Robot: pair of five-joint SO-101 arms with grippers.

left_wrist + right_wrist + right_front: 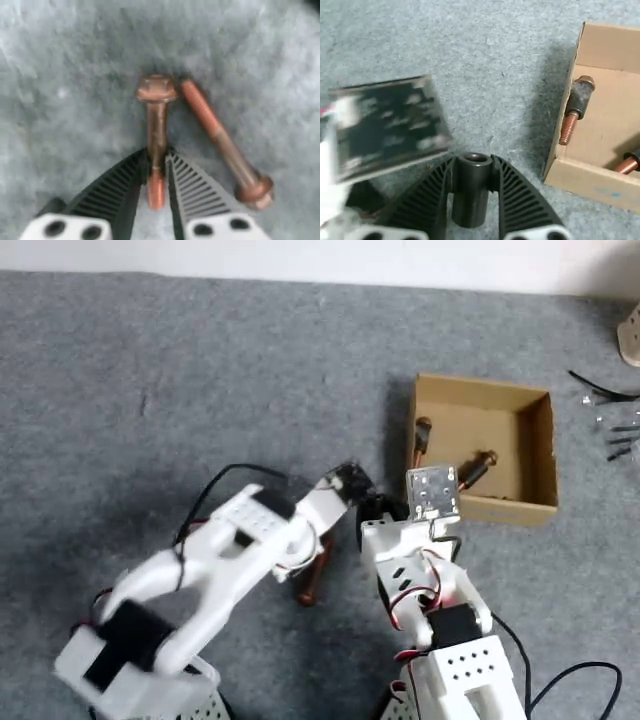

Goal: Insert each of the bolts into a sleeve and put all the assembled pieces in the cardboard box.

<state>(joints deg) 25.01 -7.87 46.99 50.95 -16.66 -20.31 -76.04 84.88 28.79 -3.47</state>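
Observation:
My left gripper (156, 167) is shut on the shank of a copper bolt (156, 117), whose hex head points away from the fingers. A second bolt (220, 142) lies loose on the carpet right beside it. From above, only one of these bolts (312, 578) shows just below the left arm. My right gripper (472, 185) is shut on a black sleeve (471, 192), held upright with its open bore facing the camera. The cardboard box (532, 445) stands just beyond the right arm. Inside it lie two assembled pieces (577, 107) (626, 164).
The two arms sit close together at the middle of the grey carpet, and the left arm's camera board (385, 127) is close beside the sleeve. Loose black parts (610, 430) lie at the far right. Open carpet stretches to the left and back.

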